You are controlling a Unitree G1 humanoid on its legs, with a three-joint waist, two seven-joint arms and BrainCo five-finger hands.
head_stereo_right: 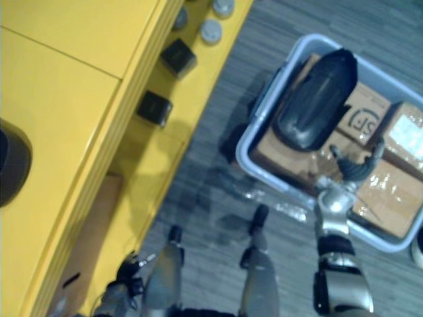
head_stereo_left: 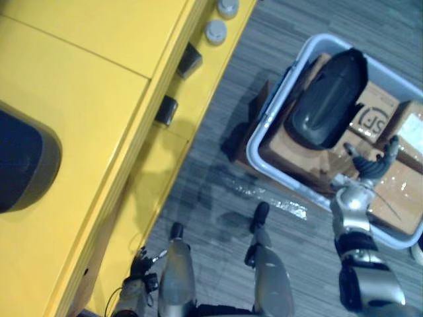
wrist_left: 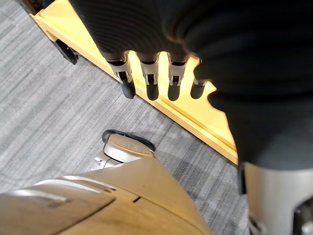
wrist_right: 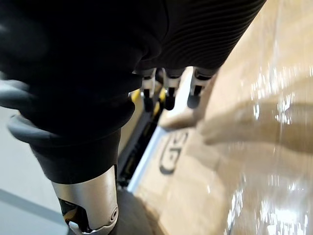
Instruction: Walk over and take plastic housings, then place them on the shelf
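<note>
A dark glossy plastic housing [head_stereo_left: 328, 99] lies on top of cardboard boxes [head_stereo_left: 297, 152] inside a pale bin [head_stereo_left: 277, 99] on the floor at the right. My right hand [head_stereo_left: 371, 165] hovers over the taped boxes just right of the housing, fingers spread open and holding nothing; in the right wrist view its fingers [wrist_right: 167, 93] hang above the taped cardboard [wrist_right: 244, 147]. Another dark housing [head_stereo_left: 20, 162] rests on the top of the yellow shelf [head_stereo_left: 99, 99] at the far left. My left hand [head_stereo_left: 135, 277] hangs low beside the shelf, its fingers [wrist_left: 149, 81] relaxed and empty.
Two small black blocks [head_stereo_left: 188, 59] [head_stereo_left: 165, 109] and grey round caps [head_stereo_left: 215, 31] sit on the shelf's lower ledge. Grey striped carpet [head_stereo_left: 218, 178] lies between the shelf and the bin. The shelf's yellow edge [wrist_left: 195, 117] runs close past my left hand.
</note>
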